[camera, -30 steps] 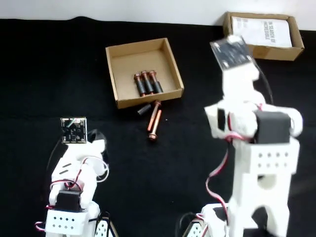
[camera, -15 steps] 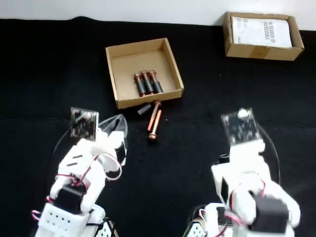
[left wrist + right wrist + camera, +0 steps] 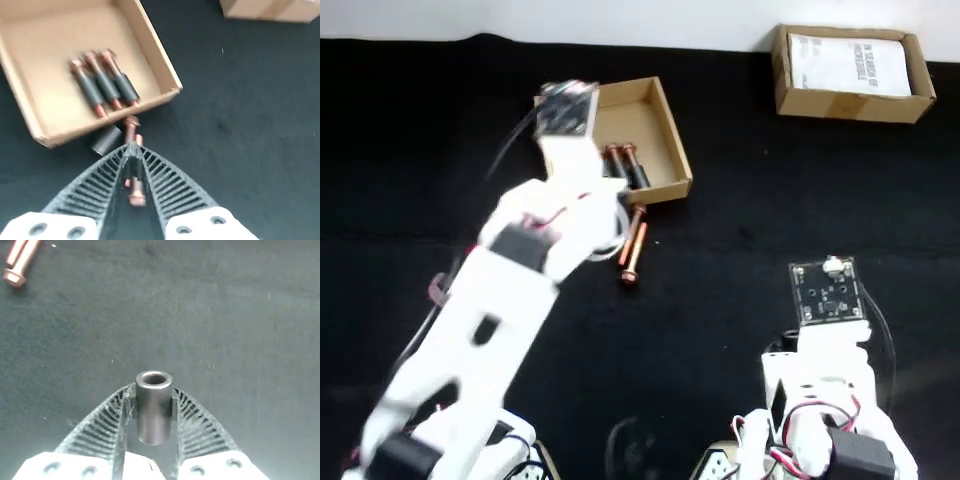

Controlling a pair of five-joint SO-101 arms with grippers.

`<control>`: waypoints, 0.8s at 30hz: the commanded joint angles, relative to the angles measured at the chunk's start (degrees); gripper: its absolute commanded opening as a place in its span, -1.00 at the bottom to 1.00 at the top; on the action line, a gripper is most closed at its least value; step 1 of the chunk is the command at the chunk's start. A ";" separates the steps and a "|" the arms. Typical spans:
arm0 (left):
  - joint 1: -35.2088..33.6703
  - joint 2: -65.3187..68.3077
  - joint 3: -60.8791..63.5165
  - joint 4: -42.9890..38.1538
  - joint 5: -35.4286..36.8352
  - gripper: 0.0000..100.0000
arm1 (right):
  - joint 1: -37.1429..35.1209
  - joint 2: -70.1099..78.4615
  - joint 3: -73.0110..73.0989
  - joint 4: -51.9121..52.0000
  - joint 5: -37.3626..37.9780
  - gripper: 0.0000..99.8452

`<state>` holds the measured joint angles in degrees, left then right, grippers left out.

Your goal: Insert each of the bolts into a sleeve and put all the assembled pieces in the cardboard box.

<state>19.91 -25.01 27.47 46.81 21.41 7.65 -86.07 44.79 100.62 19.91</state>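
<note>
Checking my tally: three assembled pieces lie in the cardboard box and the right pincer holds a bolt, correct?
No. The right pincer holds a dark sleeve, not a bolt; the right wrist view shows it. Three assembled pieces do lie in the cardboard box.

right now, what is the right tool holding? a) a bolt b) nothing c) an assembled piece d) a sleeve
d: the right tool is shut on a dark sleeve, whose open end shows no bolt in it.
</note>
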 commanded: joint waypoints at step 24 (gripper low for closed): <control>-2.59 52.00 -35.74 3.69 7.56 -0.98 | 1.89 -0.31 -0.04 -0.13 0.70 -0.98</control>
<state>18.15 27.38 -5.49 48.66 29.23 8.88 -86.07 44.70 100.62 19.91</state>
